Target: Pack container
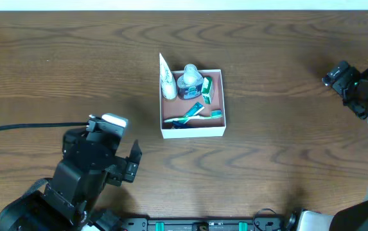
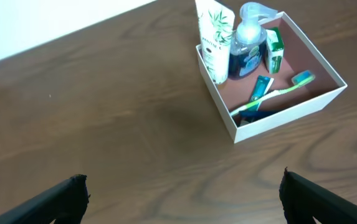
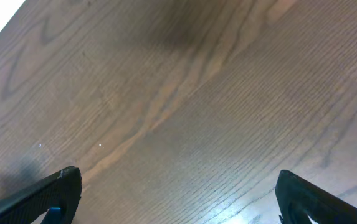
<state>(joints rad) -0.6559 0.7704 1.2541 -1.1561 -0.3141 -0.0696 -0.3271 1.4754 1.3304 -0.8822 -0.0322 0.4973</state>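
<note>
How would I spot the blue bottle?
Find the square white-walled box in the middle of the brown wooden table. At its far side, between a tall white tube and a small green carton, stands the dark blue bottle, the only one with a clear pump top.

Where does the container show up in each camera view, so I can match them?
Overhead: container at the picture's centre.
Left wrist: container at upper right, seen at an angle.
Right wrist: not in it.
Shared landmark: the white tube standing in its corner, in both of those views.
</note>
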